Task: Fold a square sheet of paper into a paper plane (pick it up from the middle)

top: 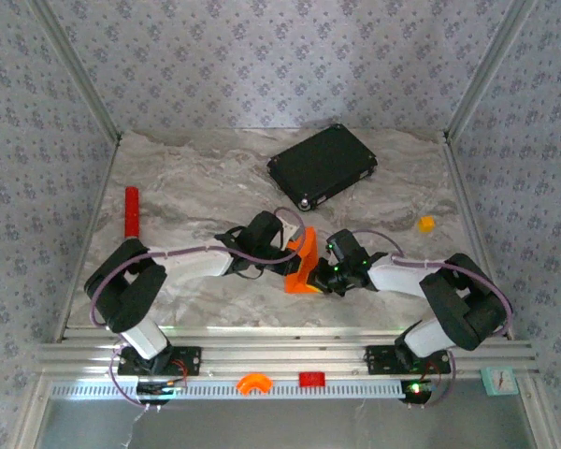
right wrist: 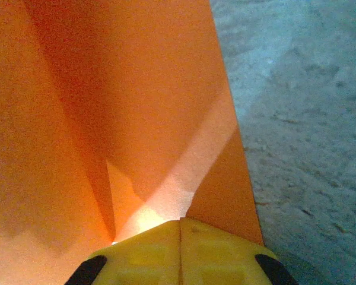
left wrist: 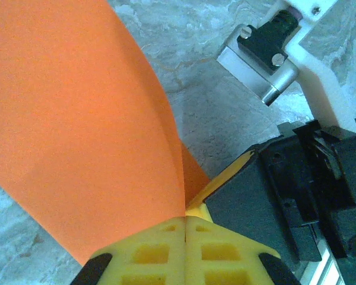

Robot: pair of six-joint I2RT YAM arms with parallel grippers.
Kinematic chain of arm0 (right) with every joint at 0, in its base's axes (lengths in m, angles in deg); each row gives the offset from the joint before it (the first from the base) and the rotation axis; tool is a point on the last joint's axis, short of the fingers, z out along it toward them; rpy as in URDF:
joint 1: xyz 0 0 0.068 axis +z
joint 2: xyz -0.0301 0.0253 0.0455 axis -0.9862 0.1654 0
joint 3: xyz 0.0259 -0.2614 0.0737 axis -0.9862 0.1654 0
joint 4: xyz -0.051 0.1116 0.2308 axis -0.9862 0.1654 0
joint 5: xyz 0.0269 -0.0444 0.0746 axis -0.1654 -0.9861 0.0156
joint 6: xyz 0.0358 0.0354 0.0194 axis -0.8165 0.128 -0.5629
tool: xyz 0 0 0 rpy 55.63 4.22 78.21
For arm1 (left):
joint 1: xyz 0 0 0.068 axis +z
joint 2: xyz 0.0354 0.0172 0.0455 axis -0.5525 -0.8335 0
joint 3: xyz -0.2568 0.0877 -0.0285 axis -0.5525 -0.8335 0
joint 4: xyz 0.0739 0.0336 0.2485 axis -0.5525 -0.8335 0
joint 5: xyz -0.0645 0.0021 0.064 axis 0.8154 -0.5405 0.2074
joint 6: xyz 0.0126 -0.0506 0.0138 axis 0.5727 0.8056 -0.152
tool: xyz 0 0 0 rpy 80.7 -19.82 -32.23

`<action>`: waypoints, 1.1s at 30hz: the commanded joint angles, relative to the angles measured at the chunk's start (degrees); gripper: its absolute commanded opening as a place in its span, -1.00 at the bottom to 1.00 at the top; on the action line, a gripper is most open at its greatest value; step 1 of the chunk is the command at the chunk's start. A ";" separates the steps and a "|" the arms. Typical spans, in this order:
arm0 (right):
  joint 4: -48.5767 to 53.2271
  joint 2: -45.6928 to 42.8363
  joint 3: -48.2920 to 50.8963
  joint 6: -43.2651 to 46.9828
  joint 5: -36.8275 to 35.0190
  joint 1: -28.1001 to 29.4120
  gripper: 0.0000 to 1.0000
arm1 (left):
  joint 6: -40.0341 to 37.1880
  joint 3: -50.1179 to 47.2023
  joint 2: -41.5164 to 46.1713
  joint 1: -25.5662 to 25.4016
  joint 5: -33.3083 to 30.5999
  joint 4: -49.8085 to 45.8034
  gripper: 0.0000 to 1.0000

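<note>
**STATUS: BOTH END EFFECTORS CLAMPED ON THE PAPER**

Observe the left end effector [left wrist: 186, 221]: its yellow fingers are closed, pinching the folded orange sheet of paper [left wrist: 77, 119]. The right end effector [right wrist: 179, 224] is likewise closed on a creased part of the sheet. You will find the sheet held between both arms, over the front centre of the table [top: 196, 178], well apart from the black case [top: 323, 166].

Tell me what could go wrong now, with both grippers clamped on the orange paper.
The left gripper and right gripper both pinch the orange paper; moving apart could tear it or pull it free. The two grippers sit very close together, so they might collide. The paper bows between the grips and could take a stray crease.
</note>
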 commanded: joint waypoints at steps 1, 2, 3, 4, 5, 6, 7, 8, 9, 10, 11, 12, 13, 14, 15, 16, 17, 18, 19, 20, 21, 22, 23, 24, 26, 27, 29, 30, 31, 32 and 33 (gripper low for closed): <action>8.61 -0.04 -0.96 3.96 -1.91 -0.85 -0.83 | -2.22 2.59 -1.70 0.07 2.88 -2.71 -0.92; 9.86 -0.47 -1.22 4.70 -1.84 -1.25 -0.83 | -2.24 2.89 -2.12 0.12 3.30 -2.90 -0.93; 10.44 -1.06 -1.33 5.26 -1.68 -1.80 -0.82 | -2.24 3.19 -2.48 0.08 3.58 -3.04 -0.94; 10.12 -1.80 -1.19 5.70 -1.25 -2.02 -0.81 | -2.32 3.54 -2.80 0.10 3.87 -3.29 -0.95; 9.65 -2.75 -1.10 5.77 -0.75 -2.28 -0.80 | -2.41 3.85 -3.23 0.11 4.04 -3.61 -0.96; 9.12 -3.85 -0.92 5.50 -0.56 -2.37 -0.79 | -2.50 4.10 -3.60 0.12 4.33 -3.73 -0.96; 8.74 -4.74 -0.84 5.00 -0.58 -2.51 -0.79 | -2.66 4.31 -3.90 0.06 4.40 -3.95 -0.96; 8.20 -5.75 -0.73 4.32 -0.60 -2.63 -0.78 | -2.68 4.46 -4.17 0.04 4.56 -4.05 -0.96; 7.45 -6.68 -0.51 3.41 -0.69 -2.92 -0.77 | -2.78 4.58 -4.48 0.10 4.79 -4.04 -0.96; 6.95 -7.25 -0.35 2.54 -0.90 -3.16 -0.74 | -2.81 4.72 -4.68 0.12 5.01 -4.03 -0.96; 6.22 -7.79 -0.20 1.26 -1.35 -3.46 -0.67 | -2.85 4.88 -4.87 0.10 5.32 -4.08 -0.96; 5.28 -8.44 0.09 -0.11 -2.10 -3.80 -0.62 | -2.84 4.92 -4.92 0.08 5.52 -4.04 -0.96; 4.06 -8.79 0.31 -0.94 -2.36 -4.03 -0.60 | -2.86 5.07 -4.99 0.10 5.71 -4.06 -0.96; 3.35 -9.12 0.34 -1.85 -2.35 -4.72 -0.57 | -2.94 5.10 -4.93 0.10 5.75 -4.13 -0.96; 3.15 -9.51 0.25 -2.66 -2.66 -5.52 -0.51 | -3.03 5.10 -4.88 0.10 5.72 -4.30 -0.96; 2.87 -9.84 0.25 -3.32 -3.03 -6.20 -0.46 | -3.10 5.10 -4.81 0.07 5.72 -4.38 -0.97; 1.94 -10.28 0.37 -4.03 -3.15 -7.06 -0.45 | -3.12 5.10 -4.80 0.12 5.70 -4.41 -0.96; 0.79 -10.63 0.41 -4.69 -3.01 -7.86 -0.41 | -3.12 5.10 -4.71 0.11 5.81 -4.41 -0.96; 0.06 -10.75 0.37 -5.18 -2.77 -8.27 -0.35 | -3.10 5.05 -4.71 0.11 5.94 -4.32 -0.96; -0.88 -10.57 0.14 -5.70 -2.41 -8.74 -0.25 | -3.12 5.09 -4.71 0.12 6.13 -4.32 -0.96; -1.69 -10.10 -0.28 -5.99 -1.91 -9.00 -0.19 | -3.12 5.09 -4.71 0.10 6.16 -4.17 -0.96; -2.04 -9.47 -0.76 -6.18 -1.23 -9.01 -0.15 | -3.12 5.09 -4.71 0.11 6.21 -4.11 -0.96; -2.31 -8.32 -1.58 -6.48 -0.52 -9.03 -0.13 | -3.12 5.09 -4.72 0.08 6.23 -4.06 -0.96; -2.66 -6.97 -2.22 -6.85 0.26 -8.94 -0.09 | -3.12 5.10 -4.71 0.11 6.40 -4.06 -0.96; -4.41 -4.37 -2.86 -7.87 1.43 -8.67 -0.08 | -3.12 5.18 -4.71 0.08 6.60 -3.84 -0.96; -5.27 -3.17 -3.24 -8.32 1.73 -8.40 -0.07 | -3.12 5.20 -4.71 0.11 6.65 -3.79 -0.96; -5.42 -0.52 -4.19 -8.49 1.92 -7.91 -0.07 | -3.12 5.24 -4.62 0.06 6.69 -3.92 -0.95; -5.43 0.66 -4.70 -8.31 2.12 -7.70 -0.07 | -3.14 5.20 -4.48 0.04 6.71 -3.88 -0.95; -5.23 1.61 -5.24 -8.06 2.16 -7.58 -0.10 | -3.21 5.14 -4.32 -0.03 6.80 -3.96 -0.94; -4.63 2.17 -5.51 -7.90 1.76 -7.49 -0.14 | -3.29 5.11 -4.06 -0.04 6.79 -4.16 -0.93; -4.11 2.42 -5.51 -7.92 1.20 -7.60 -0.21 | -3.46 4.93 -3.71 -0.04 6.78 -4.39 -0.91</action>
